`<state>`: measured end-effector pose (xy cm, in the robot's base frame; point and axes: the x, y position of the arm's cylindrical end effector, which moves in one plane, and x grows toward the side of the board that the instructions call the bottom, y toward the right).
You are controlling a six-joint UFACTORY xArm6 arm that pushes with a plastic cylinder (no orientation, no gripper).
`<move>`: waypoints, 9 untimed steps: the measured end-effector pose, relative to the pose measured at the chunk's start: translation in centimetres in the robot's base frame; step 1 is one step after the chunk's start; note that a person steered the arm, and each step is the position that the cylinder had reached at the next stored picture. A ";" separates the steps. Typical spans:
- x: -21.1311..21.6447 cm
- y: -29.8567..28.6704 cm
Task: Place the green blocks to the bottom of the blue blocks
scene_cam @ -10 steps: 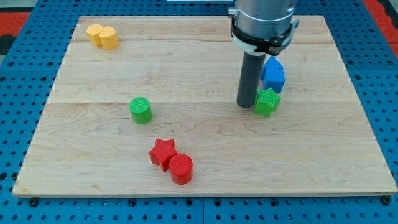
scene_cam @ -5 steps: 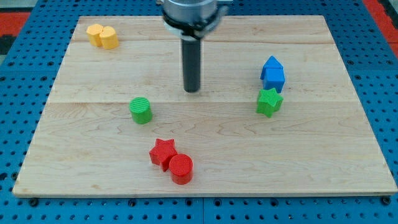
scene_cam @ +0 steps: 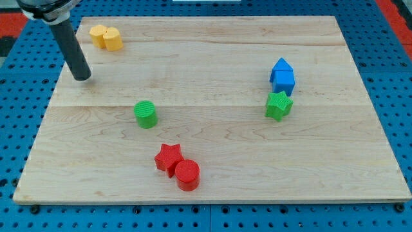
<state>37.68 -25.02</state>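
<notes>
Green blocks are two on my board: a green star (scene_cam: 278, 105) sits toward the view's right, just below the blue blocks (scene_cam: 282, 76), nearly touching their lower edge, and a green cylinder (scene_cam: 145, 114) stands alone left of centre, well apart from the star. The blue blocks look like two pieces pressed together, a pointed one behind a squarer one, though I cannot make out their exact shapes.

My tip (scene_cam: 82, 78) rests on the wooden board (scene_cam: 212, 154) near its left edge, toward the view's top. It lies up and to the left of the green cylinder, with a clear gap between them, and far from the green star and the blue pair. I have no jaws to report: the arm ends in a plain dark rod that touches no block.

Two yellow blocks (scene_cam: 106, 37), side by side and touching, sit just above and to the right of my tip. A red star (scene_cam: 168, 158) and a red cylinder (scene_cam: 188, 174) touch each other near the view's bottom, below the green cylinder.
</notes>
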 end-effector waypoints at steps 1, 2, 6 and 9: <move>2.8 -2.1; 4.6 6.1; 7.5 13.8; 8.3 25.8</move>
<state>45.97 0.75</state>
